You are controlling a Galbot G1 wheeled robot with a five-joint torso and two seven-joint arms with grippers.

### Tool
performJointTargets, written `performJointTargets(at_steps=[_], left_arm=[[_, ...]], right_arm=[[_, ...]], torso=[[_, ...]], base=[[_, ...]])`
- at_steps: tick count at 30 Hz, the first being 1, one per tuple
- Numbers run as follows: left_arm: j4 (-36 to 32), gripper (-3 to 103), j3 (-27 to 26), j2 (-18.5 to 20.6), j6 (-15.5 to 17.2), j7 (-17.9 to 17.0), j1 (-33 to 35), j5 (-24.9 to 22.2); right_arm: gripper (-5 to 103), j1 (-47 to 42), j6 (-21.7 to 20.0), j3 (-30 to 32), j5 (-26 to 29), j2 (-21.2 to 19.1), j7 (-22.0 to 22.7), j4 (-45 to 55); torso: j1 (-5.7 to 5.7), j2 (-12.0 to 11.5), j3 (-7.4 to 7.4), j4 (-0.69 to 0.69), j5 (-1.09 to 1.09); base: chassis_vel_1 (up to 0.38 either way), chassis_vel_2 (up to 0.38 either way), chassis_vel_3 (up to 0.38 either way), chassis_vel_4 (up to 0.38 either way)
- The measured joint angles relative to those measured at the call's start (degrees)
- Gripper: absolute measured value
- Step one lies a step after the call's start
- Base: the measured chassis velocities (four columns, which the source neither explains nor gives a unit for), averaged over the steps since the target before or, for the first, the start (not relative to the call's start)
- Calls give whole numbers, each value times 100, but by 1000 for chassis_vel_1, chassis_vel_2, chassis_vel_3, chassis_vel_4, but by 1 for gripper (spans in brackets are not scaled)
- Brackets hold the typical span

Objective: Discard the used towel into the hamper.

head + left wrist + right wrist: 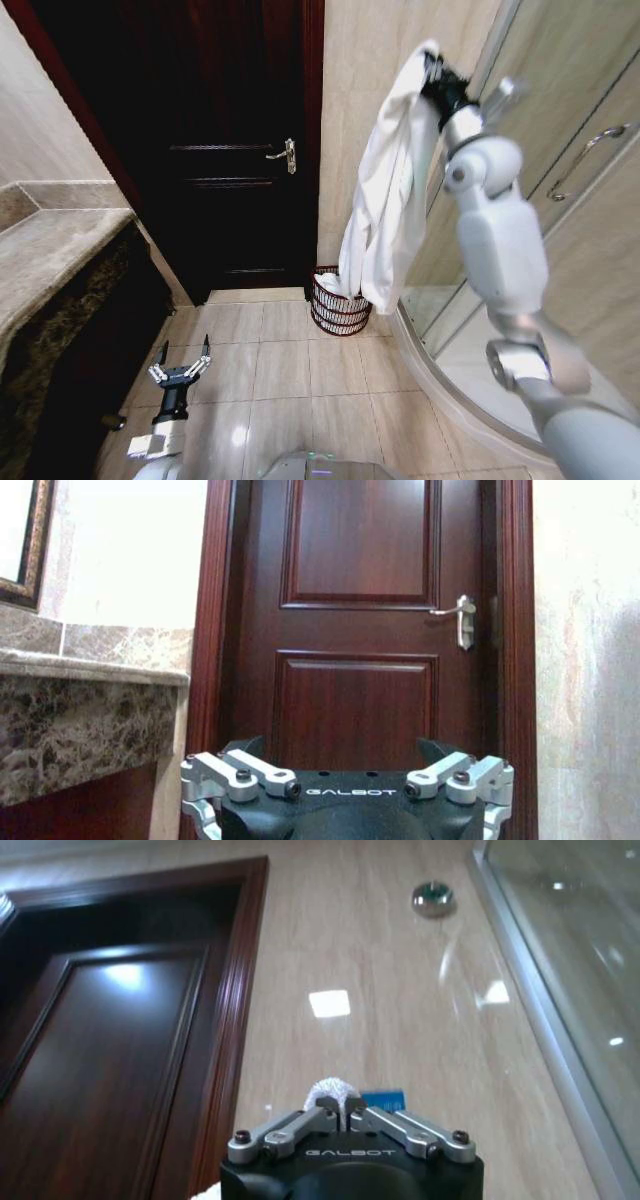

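A white towel [385,190] hangs in long folds from my right gripper [432,68], which is raised high by the beige wall and shut on the towel's top edge. In the right wrist view the jaws [340,1110] pinch a white tuft of towel [328,1090] with a blue tag beside it. The hamper [336,302], a dark reddish-brown wire basket, stands on the floor against the wall, below the towel's lower end, which overlaps its rim in the head view. My left gripper [180,362] hangs low over the floor tiles, open and holding nothing.
A dark wooden door [220,150] with a metal handle [284,154] is shut behind. A marble counter [50,260] runs along the left. The curved glass shower enclosure [560,180] and its raised sill bound the right. Beige floor tiles lie between.
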Motion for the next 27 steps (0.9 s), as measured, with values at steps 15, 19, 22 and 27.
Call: performJointTargets(at_steps=[15, 19, 22, 27], left_arm=[[225, 100, 46, -20, -291, -4, 64, 23], [149, 100, 73, -32, -297, -4, 63, 27], [84, 100, 119, -59, -297, -3, 59, 35], [103, 100, 178, -66, -337, 2, 60, 45]], right_arm=[[2, -382, 537, -392, 135, 751, -72, -1103], [2, -627, 973, -326, 47, 1035, -256, -1588], [2, -662, 1202, -291, 34, 1112, -274, -1789], [2, -600, 1194, -367, 105, 987, -171, -1626]], torso=[[0, -4, 1, 1, 1], [0, -5, 1, 1, 1], [0, -4, 0, 1, 0], [0, -5, 0, -1, 2]], base=[[0, 0, 0, 0], [0, 0, 0, 0], [0, 0, 0, 0], [0, 0, 0, 0]])
